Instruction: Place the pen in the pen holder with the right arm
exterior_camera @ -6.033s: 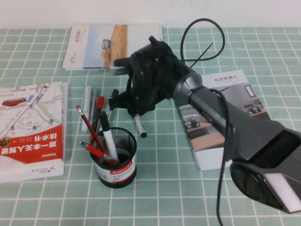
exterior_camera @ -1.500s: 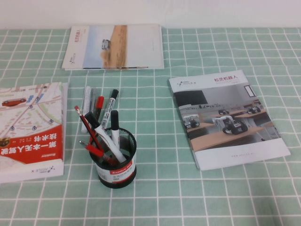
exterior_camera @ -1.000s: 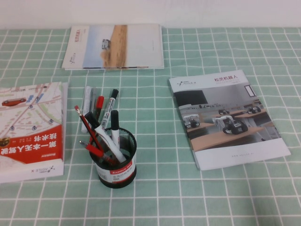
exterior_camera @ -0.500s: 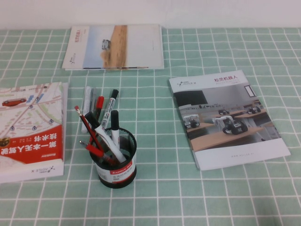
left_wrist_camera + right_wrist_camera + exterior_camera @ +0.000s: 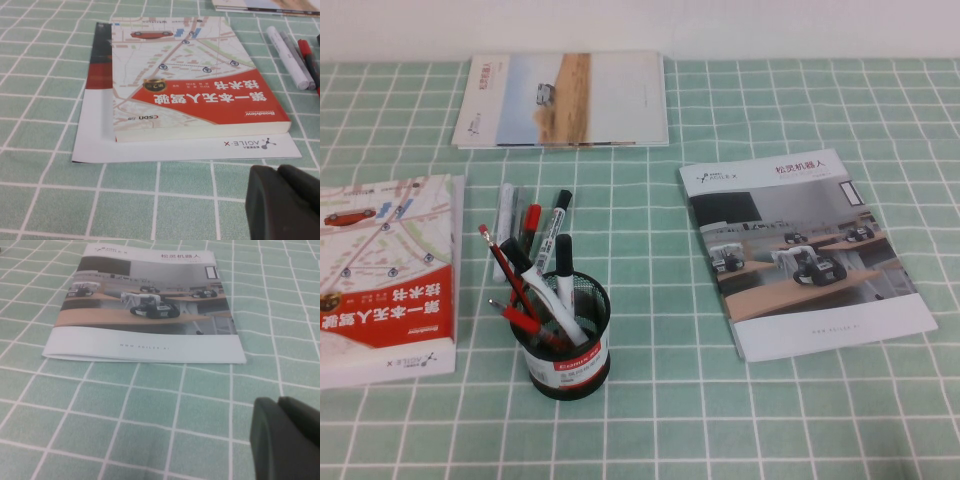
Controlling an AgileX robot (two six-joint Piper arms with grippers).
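Observation:
The pen holder (image 5: pixel 570 352), a black mesh cup with a red-and-white band, stands left of centre on the green checked cloth. The pen (image 5: pixel 565 290), white barrel and black cap, stands cap-up inside it among another black-capped marker and red pencils. Neither arm shows in the high view. My right gripper (image 5: pixel 278 402) is shut and empty, low over the cloth near the booklet (image 5: pixel 145 305), far from the holder. My left gripper (image 5: pixel 277 171) is shut and empty, low over the cloth beside the red book (image 5: pixel 190 80).
Just behind the holder lie a black-capped printed marker (image 5: pixel 552 225), a red-capped marker (image 5: pixel 529 225) and grey pens (image 5: pixel 505 215). The red book (image 5: pixel 385 270) lies at the left, the booklet (image 5: pixel 800 250) at the right, a magazine (image 5: pixel 565 98) at the back.
Six seconds ago my right arm hung over the holder with the pen in its gripper. It has since left the high view and the pen stands in the holder. Nothing moved in the last 1.5 seconds.

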